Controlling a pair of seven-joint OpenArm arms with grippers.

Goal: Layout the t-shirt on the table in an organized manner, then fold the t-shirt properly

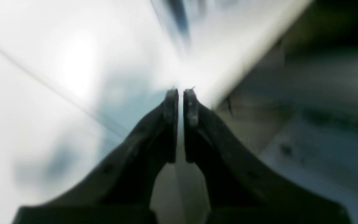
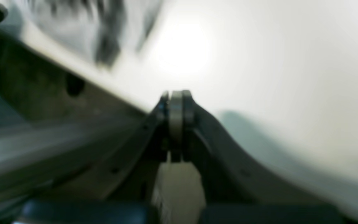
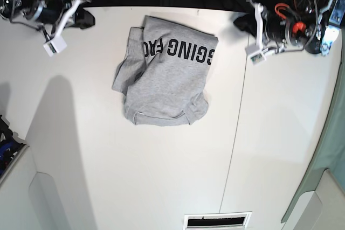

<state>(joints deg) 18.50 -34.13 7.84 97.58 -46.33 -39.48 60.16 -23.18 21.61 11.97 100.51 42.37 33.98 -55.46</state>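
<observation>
Soft heather-grey t-shirt (image 3: 163,74) with black block lettering, loosely folded into a rumpled rectangle, flat white tabletop (image 3: 108,160), left end effector (image 1: 181,95) near-clenched and empty, right end effector (image 2: 176,97) clenched, empty.

- Both wrist views are smeared; I can only make out the t-shirt (image 2: 104,37) as a grey-and-black blur.
- In the base view, folds of the t-shirt (image 3: 164,74) hide part of its black lettering.
- The left arm (image 3: 291,25) is cut off by the base view's edge.
</observation>
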